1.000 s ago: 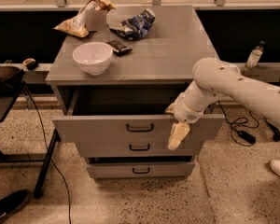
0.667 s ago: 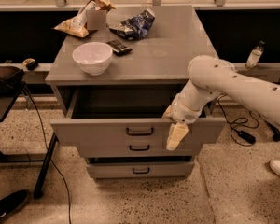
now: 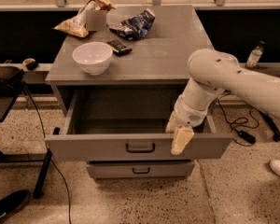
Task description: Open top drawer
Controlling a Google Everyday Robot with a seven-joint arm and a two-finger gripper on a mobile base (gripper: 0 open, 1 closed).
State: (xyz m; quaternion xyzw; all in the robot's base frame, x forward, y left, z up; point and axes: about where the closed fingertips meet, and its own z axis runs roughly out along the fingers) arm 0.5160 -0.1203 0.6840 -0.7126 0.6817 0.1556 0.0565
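The top drawer (image 3: pixel 102 147) stands open in the lower middle of the frame. Its wide front panel juts well forward of the cabinet, its grey inside shows behind it, and a small black loop handle (image 3: pixel 140 147) sits at the panel's centre. The pincer (image 3: pixel 179 138) hangs over the panel's upper edge, just right of the handle, at the end of the white arm (image 3: pixel 233 80) that reaches in from the right edge. It is partly open. Above, the counter (image 3: pixel 172 45) carries a white bowl (image 3: pixel 92 57) at the left, with a yellow snack bag (image 3: pixel 79 22) and a blue snack bag (image 3: pixel 133 24) behind it. A lower drawer (image 3: pixel 116 171) shows closed beneath the open one.
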